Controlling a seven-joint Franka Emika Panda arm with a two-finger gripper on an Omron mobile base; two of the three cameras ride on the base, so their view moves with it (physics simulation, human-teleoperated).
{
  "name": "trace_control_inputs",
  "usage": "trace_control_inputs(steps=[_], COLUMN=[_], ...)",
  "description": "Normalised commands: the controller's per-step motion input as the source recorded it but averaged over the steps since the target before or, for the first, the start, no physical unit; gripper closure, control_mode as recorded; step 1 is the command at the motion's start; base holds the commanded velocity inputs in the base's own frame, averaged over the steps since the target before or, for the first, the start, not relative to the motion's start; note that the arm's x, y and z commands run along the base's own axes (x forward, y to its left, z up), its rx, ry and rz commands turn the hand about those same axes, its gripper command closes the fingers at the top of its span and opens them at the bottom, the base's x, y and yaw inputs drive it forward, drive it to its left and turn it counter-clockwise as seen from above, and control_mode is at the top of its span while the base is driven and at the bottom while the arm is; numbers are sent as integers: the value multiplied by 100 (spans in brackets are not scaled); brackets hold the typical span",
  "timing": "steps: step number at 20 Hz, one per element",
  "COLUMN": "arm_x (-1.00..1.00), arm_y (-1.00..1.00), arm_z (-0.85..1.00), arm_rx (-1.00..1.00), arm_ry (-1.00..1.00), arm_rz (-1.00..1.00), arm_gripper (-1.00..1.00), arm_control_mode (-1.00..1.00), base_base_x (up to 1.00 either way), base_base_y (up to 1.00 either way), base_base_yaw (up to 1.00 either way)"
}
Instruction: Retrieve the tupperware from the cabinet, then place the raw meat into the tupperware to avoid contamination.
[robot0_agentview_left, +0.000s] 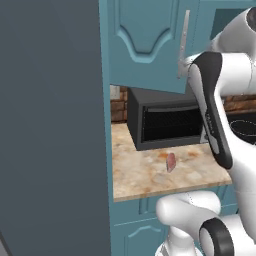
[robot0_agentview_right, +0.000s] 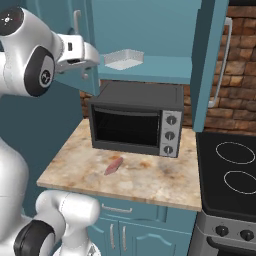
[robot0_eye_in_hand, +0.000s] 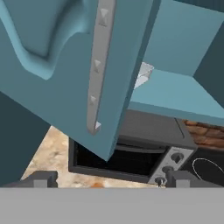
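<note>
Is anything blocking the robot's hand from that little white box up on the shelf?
Yes. The cabinet's open left door hangs between the open gripper and the tupperware on the shelf; the gripper must pass around the door's edge.

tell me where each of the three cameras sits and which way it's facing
Left base view: behind the arm on its left, facing forward and down at the counter, raw meat and microwave; the white arm fills its right.
Right base view: behind on the right, facing the open cabinet with the tupperware on its shelf; arm at left.
Hand view: on the hand, facing the cabinet door's handle; open gripper at bottom.
Both base views share meat, microwave and counter.
</note>
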Motion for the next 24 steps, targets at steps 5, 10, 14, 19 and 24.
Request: trace_control_inputs(steps=[5,10,14,19,24], arm_x=[-36,-21,-8,0,0], arm_y=[-38,-44,-41,-18,-3], arm_z=[5,2,0,0,0], arm_rx=[-18,-20,-20,-21,-27], arm_ry=[0,0,-2,-9,-11], arm_rz=[13,18,22,25,24], arm_gripper=[-100,-100,-100,-100,-100], arm_control_mode=[-100,-100,-100,-100,-100], base_base_x=[0,0,0,0,0], base_base_y=[0,0,0,0,0], base_base_yaw=[0,0,0,0,0])
